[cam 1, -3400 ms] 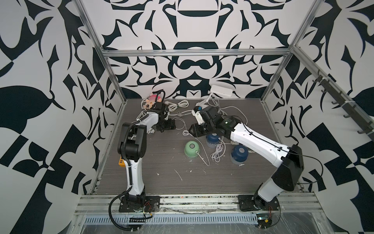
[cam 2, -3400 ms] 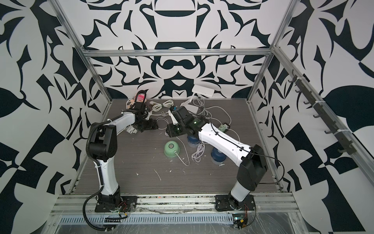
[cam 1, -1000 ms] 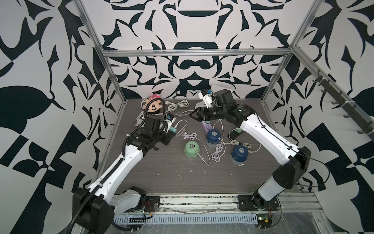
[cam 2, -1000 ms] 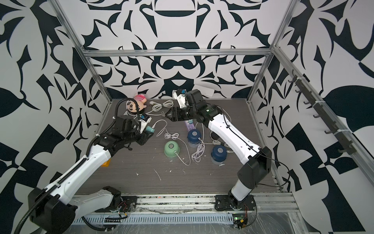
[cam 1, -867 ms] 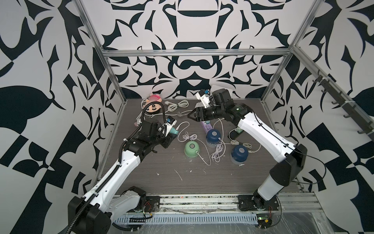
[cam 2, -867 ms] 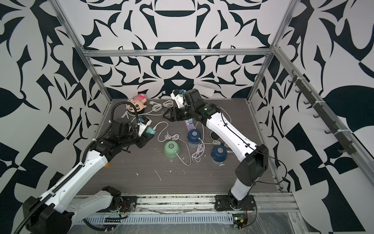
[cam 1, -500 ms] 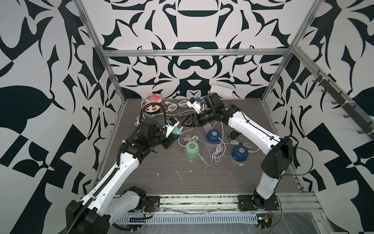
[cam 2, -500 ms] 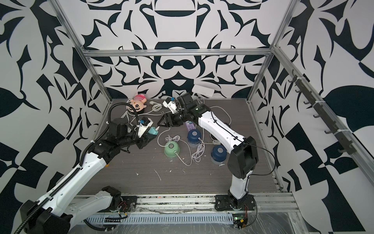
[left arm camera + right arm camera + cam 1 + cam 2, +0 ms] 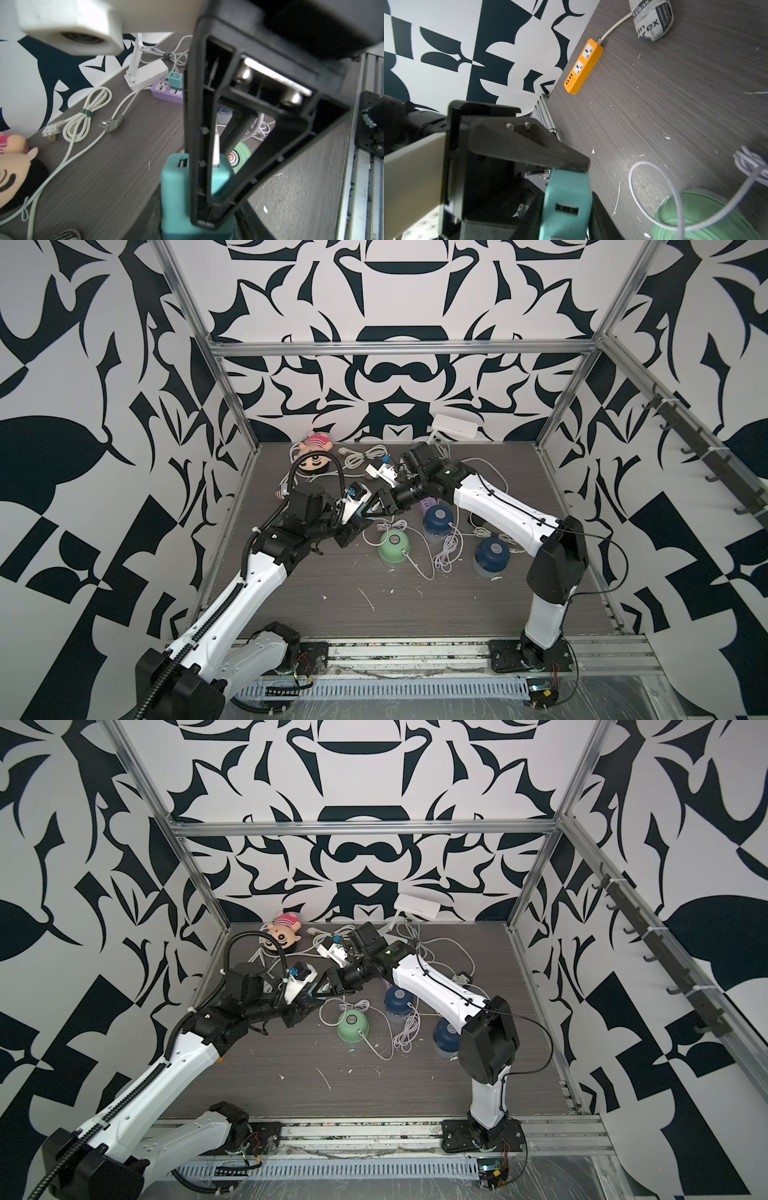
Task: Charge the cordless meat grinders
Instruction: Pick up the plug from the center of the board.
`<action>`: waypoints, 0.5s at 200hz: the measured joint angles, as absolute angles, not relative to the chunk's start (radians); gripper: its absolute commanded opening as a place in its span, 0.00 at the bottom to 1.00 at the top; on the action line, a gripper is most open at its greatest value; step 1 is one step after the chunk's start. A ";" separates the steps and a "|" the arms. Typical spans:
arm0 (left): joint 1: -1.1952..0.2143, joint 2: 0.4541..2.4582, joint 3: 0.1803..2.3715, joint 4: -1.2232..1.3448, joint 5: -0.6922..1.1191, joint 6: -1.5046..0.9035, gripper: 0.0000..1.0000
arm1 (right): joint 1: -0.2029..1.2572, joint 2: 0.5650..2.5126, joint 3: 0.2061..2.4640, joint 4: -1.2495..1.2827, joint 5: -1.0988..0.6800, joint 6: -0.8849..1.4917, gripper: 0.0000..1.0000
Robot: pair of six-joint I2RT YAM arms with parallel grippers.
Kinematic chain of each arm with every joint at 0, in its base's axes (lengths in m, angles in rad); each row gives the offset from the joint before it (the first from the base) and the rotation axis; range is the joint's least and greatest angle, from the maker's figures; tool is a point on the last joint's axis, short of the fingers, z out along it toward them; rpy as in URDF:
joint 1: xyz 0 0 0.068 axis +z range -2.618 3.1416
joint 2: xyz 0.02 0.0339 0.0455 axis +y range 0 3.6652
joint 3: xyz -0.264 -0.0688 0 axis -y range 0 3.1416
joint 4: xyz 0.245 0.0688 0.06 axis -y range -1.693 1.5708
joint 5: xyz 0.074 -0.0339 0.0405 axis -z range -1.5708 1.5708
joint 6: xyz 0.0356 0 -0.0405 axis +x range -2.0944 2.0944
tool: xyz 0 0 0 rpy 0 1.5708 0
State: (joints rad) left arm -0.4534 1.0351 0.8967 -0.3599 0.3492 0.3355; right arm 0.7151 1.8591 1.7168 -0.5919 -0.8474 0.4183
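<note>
Left gripper (image 9: 356, 526) is clamping teal adapter (image 9: 566, 195) above table, slightly left of centre; right gripper (image 9: 371, 513) is touching it, grip unclear.

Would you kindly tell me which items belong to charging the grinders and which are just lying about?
For the job: mint green grinder, rear navy grinder, front navy grinder, teal adapter, white cable, purple power strip.
Lying about: plush doll, printed pouch.

Walls (image 9: 395, 294): black-and-white swirling pattern
Worktop (image 9: 415, 605): dark grey wood grain, white flecks
Left grinder (image 9: 393, 546): mint green
Middle grinder (image 9: 437, 519): navy blue
Right grinder (image 9: 491, 554): navy blue
Plug adapter (image 9: 566, 205): teal
Back power strip (image 9: 161, 93): purple
Side power strip (image 9: 573, 88): orange, white sockets
Cables (image 9: 446, 549): white
</note>
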 measured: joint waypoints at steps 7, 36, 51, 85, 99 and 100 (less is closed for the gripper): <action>-0.454 1.037 0.896 -0.362 0.343 0.338 0.15 | 0.715 1.863 1.720 -0.598 -0.847 0.424 0.26; -0.457 1.040 0.893 -0.363 0.339 0.341 0.20 | 0.715 1.867 1.721 -0.610 -0.846 0.442 0.05; -0.458 1.040 0.893 -0.363 0.336 0.341 0.40 | 0.715 1.867 1.721 -0.609 -0.847 0.443 0.00; -0.459 1.041 0.894 -0.351 0.311 0.319 0.99 | 0.715 1.867 1.721 -0.606 -0.849 0.442 0.00; -0.459 1.041 0.894 -0.342 0.289 0.300 1.00 | 0.710 1.867 1.721 -0.598 -0.833 0.445 0.00; -0.459 1.041 0.894 -0.342 0.288 0.299 1.00 | 0.709 1.867 1.721 -0.597 -0.831 0.446 0.00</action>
State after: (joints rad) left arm -0.4591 1.0412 0.8936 -0.3420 0.2878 0.2985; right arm 0.7090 1.8668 1.7206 -0.5972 -0.8314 0.4461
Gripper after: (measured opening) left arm 0.986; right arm 0.296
